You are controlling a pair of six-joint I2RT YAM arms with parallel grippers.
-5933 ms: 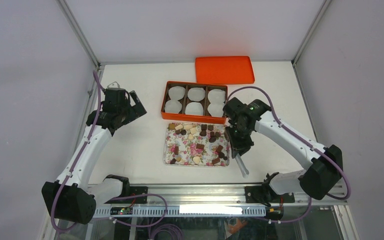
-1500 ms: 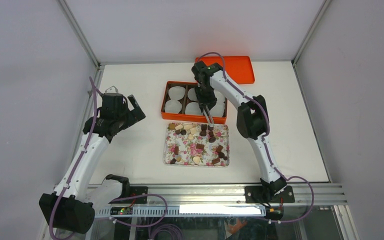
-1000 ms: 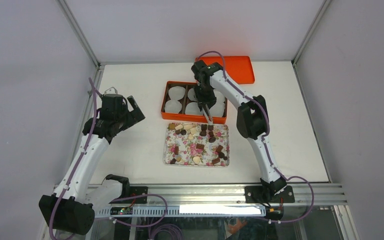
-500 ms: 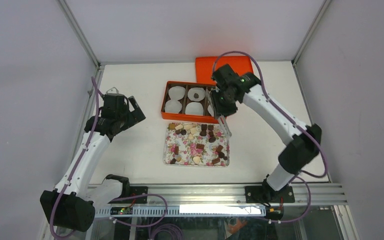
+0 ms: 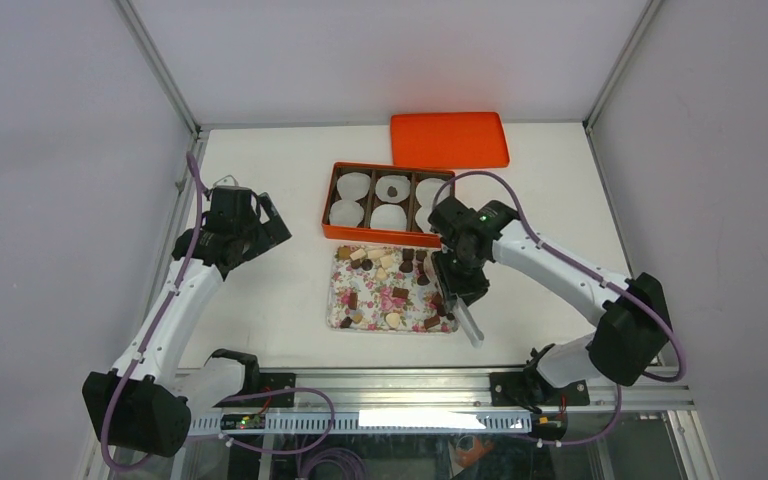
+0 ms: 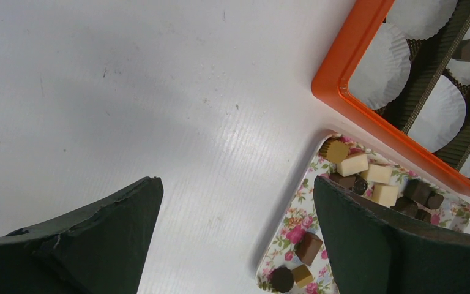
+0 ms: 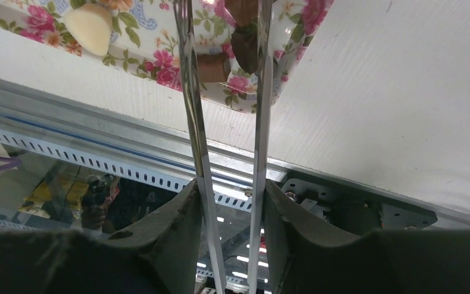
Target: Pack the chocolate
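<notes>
Several chocolate pieces (image 5: 400,293), dark brown, tan and cream, lie scattered on the flower-print tray (image 5: 338,300). One dark piece (image 5: 392,188) sits in the far middle paper cup of the orange box (image 5: 360,233); the left wrist view shows this piece (image 6: 465,49) too. My right gripper (image 5: 455,285) hovers over the tray's near right corner, shut on metal tweezers (image 7: 260,122). Their arms stand slightly apart over brown pieces (image 7: 245,43), and their tips run out of the top of the right wrist view. My left gripper (image 6: 238,233) is open and holds nothing, above the bare table left of the tray.
The orange lid (image 5: 449,139) lies flat behind the box. White pleated cups (image 5: 352,211) fill the box's compartments. In the right wrist view the table's metal front rail (image 7: 128,153) runs close beside the tray's corner.
My right arm swung from over the box back to the tray's near right corner with the tweezers. A dark piece now lies in the far middle cup. The left arm barely moved.
</notes>
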